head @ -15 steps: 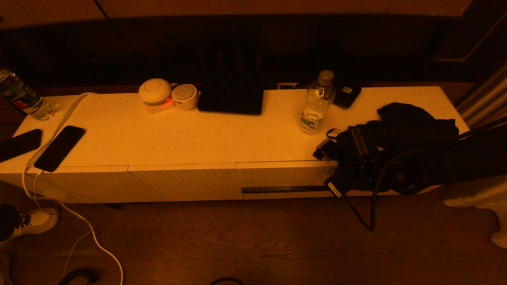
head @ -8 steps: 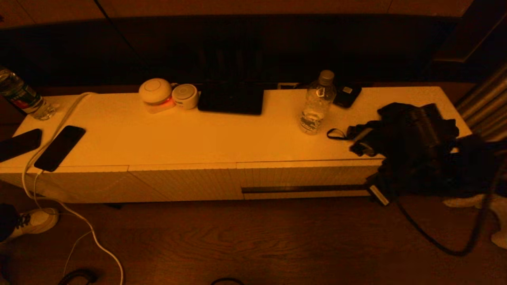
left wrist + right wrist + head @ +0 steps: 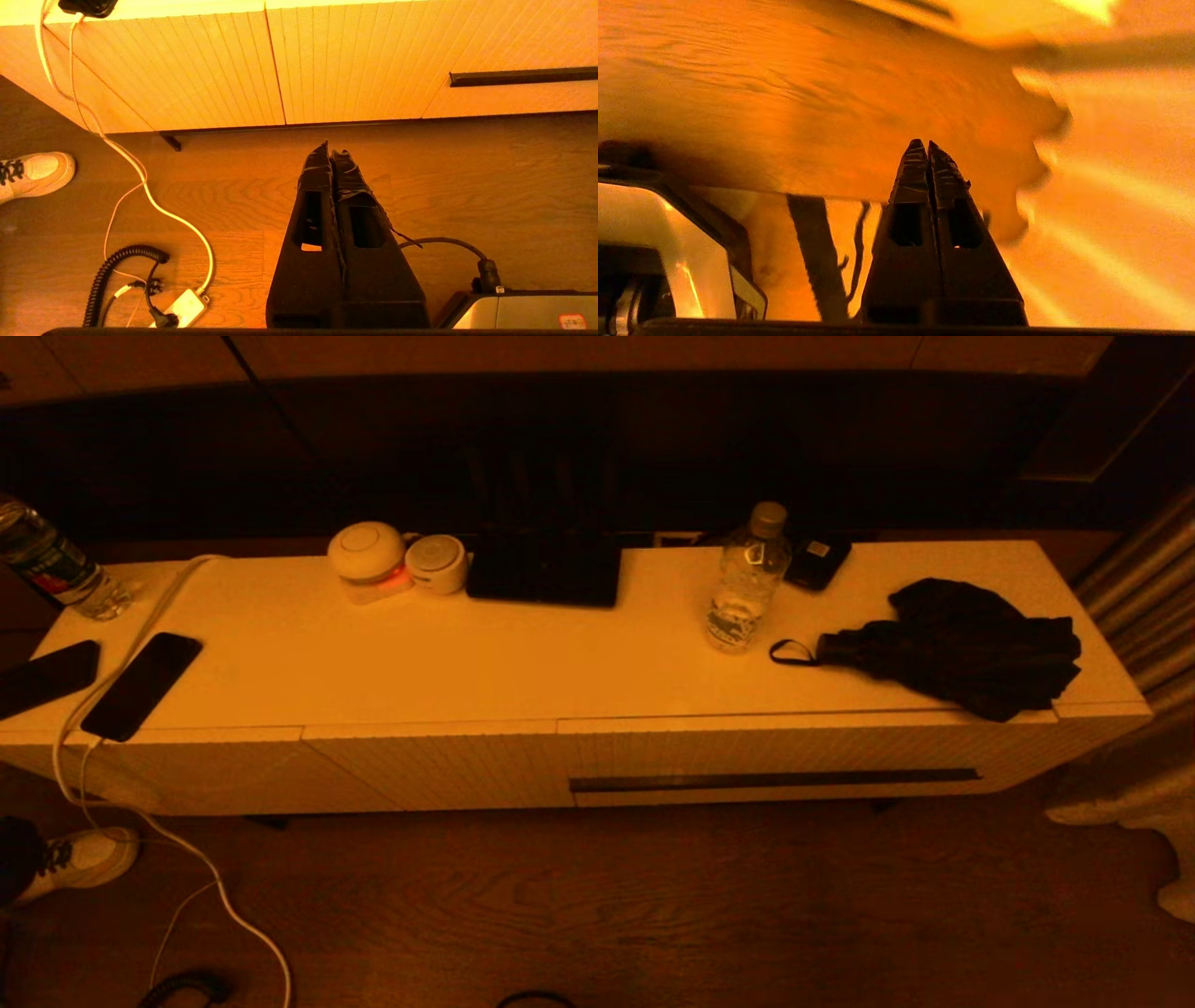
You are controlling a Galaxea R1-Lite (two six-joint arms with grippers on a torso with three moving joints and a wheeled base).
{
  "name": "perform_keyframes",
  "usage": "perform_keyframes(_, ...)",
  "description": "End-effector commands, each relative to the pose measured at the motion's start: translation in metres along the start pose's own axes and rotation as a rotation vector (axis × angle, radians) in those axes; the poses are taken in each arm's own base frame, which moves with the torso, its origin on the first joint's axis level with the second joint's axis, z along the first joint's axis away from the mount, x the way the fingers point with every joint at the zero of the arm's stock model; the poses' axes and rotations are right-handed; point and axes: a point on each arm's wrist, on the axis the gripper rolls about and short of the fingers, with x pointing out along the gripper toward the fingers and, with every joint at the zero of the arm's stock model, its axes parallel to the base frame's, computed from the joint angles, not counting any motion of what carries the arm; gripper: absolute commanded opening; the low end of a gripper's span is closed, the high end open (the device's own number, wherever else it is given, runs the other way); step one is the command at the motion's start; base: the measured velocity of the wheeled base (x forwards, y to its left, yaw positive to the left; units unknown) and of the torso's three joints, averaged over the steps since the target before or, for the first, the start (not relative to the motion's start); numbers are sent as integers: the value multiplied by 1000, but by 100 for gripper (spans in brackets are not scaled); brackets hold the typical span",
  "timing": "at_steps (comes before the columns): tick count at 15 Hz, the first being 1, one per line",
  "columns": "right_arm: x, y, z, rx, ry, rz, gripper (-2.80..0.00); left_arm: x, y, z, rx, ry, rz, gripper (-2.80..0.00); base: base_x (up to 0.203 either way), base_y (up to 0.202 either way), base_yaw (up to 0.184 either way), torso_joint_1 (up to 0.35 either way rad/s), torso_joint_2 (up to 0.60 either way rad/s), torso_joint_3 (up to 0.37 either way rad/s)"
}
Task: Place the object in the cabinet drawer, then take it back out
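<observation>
Wrist views: right hand (image 3: 927,145) closed, empty.

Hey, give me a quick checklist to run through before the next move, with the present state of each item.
1. Cabinet drawer shut, needs opening first: not ok.
2. Handle slot unobstructed: ok.
3. Object to stow, presumably the black bundle, lying on the cabinet top above the drawer: ok.
4. Left pincer shut and holding nothing, low over the floor in front of the cabinet: ok.
5. Right pincer shut and holding nothing: ok, though it must open before grasping.
6. Water bottle upright, close beside the bundle's strap: cannot tell if there is room to clear it.
</observation>
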Motion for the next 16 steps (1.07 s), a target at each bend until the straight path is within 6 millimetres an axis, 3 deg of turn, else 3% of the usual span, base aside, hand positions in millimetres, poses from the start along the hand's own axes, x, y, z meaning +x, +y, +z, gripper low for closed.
perform_keyframes(1, -40, -7, -46, 84, -110, -89, -280, 0, 0, 0, 0, 0, 0, -280, 0, 0, 0, 0, 0, 0)
perform_keyframes(5, -58, 10, -124, 190, -184, -187, -280, 0, 0, 0, 0, 0, 0, -280, 0, 0, 0, 0, 0, 0)
perform_keyframes(9, -31, 31, -175, 268, -135, -156, -280, 0, 0, 0, 0, 0, 0, -280, 0, 0, 0, 0, 0, 0)
perform_keyframes(13, -29, 39, -194, 249, -266, -28, -280, 0, 0, 0, 0, 0, 0, -280, 0, 0, 0, 0, 0, 0)
perform_keyframes(16, -29, 39, -190, 260, -347, -22, -280, 0, 0, 0, 0, 0, 0, -280, 0, 0, 0, 0, 0, 0)
